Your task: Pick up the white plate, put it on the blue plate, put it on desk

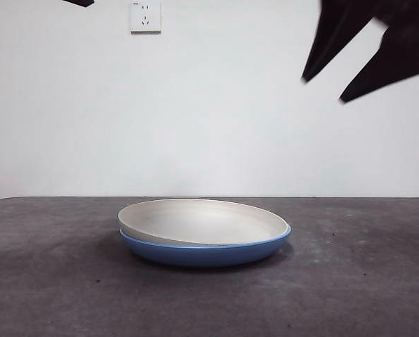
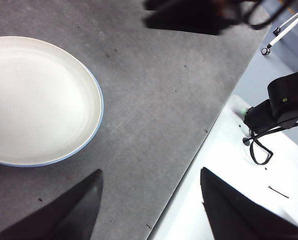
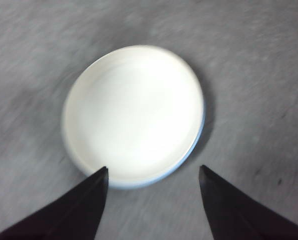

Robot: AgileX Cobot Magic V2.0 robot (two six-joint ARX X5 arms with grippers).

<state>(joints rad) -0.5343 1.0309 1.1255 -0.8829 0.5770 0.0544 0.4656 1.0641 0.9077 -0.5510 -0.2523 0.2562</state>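
White plate (image 1: pixel 203 221) nested in blue plate (image 1: pixel 205 250), mid-table (image 1: pixel 48 281).
Stacking step appears done; the plate is already on the table. Right gripper (image 3: pixel 152 172) hangs above the stack, jaws spread, empty. Left gripper (image 2: pixel 151 175) waits near the table edge, jaws released.

The right gripper (image 3: pixel 152 172) hangs above the desk (image 3: pixel 258 60) with its two black jaws spread wide and nothing between them. The white plate (image 3: pixel 134 115) fills the middle of the frame, nested in the blue plate (image 3: pixel 200 134), of which only a thin blue crescent shows along the lower right rim. The picture is blurred, so the left jaw's tip seems to overlap the white plate's lower edge without touching it
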